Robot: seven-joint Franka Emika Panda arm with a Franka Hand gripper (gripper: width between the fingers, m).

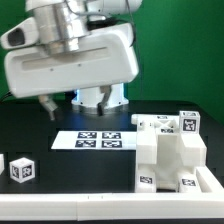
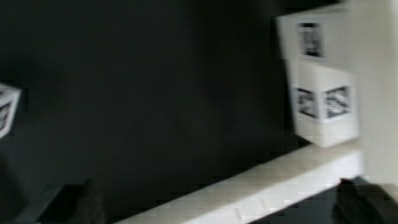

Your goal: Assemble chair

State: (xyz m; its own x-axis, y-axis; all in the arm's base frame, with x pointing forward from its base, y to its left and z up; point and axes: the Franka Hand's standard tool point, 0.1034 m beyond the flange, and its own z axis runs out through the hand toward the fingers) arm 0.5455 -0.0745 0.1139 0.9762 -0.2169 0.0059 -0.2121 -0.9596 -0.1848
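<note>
The partly joined chair stands at the exterior view's right as a stepped white block with small black-and-white tags. Behind it are two loose tagged pieces. A small tagged white cube lies alone at the exterior view's left. My gripper is open, its two dark fingertips far apart, with nothing held between them. In the wrist view two tagged white blocks lie well away from the fingers, and a third shows at the frame edge.
The marker board lies flat in the middle of the black table. The large white robot body fills the upper exterior view. A pale strip, a white rail lying on the table, runs slantwise between my fingertips in the wrist view.
</note>
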